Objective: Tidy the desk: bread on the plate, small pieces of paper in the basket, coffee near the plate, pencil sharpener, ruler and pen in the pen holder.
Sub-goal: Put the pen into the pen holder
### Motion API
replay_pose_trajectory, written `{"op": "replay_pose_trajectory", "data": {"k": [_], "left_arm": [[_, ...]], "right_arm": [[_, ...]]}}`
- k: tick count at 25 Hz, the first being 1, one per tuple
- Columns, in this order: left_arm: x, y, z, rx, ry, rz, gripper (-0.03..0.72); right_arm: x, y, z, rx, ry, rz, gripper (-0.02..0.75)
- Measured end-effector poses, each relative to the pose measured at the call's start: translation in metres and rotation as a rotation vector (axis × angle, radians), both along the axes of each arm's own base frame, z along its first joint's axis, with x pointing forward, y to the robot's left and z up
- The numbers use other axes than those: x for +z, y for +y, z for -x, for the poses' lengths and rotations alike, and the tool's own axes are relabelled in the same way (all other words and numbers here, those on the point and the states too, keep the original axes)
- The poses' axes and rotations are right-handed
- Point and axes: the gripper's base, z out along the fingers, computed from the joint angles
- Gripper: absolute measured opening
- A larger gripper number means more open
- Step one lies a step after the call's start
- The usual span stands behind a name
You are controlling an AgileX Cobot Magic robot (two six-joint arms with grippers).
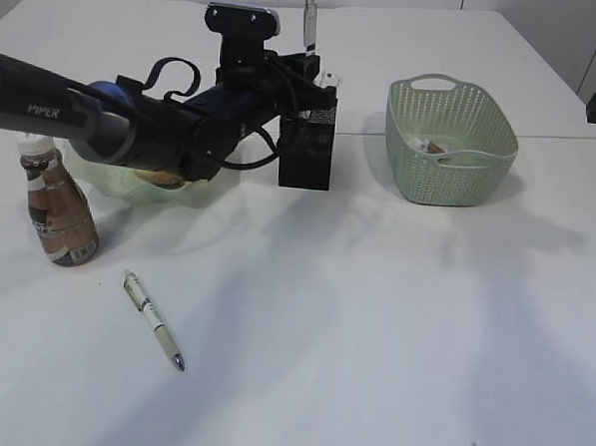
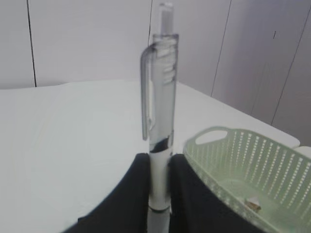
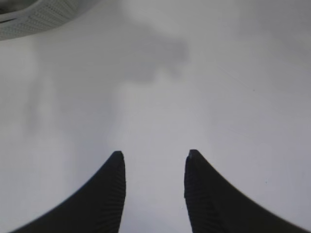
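White desk (image 1: 372, 337) | left gripper (image 2: 159, 194) pinches clear pen (image 2: 160, 97) upright above pen holder (image 1: 307, 149), ready to drop | right gripper (image 3: 154, 189) half-open, empty

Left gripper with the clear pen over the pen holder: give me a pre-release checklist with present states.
1. Grip: left gripper shut on the clear pen, pen upright: ok.
2. Gripper above the pen holder: ok in the exterior view.
3. Pen tip lined up inside the holder's opening: cannot tell, arm hides it.
4. Right gripper open, empty, over bare desk: ok.
5. Second pen not yet in the holder, lying on the desk: not ok.
6. Coffee beside the plate: ok.
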Motion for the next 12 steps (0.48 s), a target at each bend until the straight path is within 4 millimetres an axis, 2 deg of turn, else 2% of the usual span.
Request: {"op": "replay_pose_trajectory", "data": {"k": [4, 12], "left_arm": [[-0.015, -0.001, -0.001, 0.000, 0.025, -0.015, 0.068], [-0.016, 0.003, -0.006, 0.011, 0.022, -0.014, 0.071]], "right_arm": [[-0.005, 0.000, -0.002, 0.000, 0.013, -0.002, 0.333], [-0.006, 0.000, -0.003, 0.000, 0.009, -0.001, 0.333]]}}
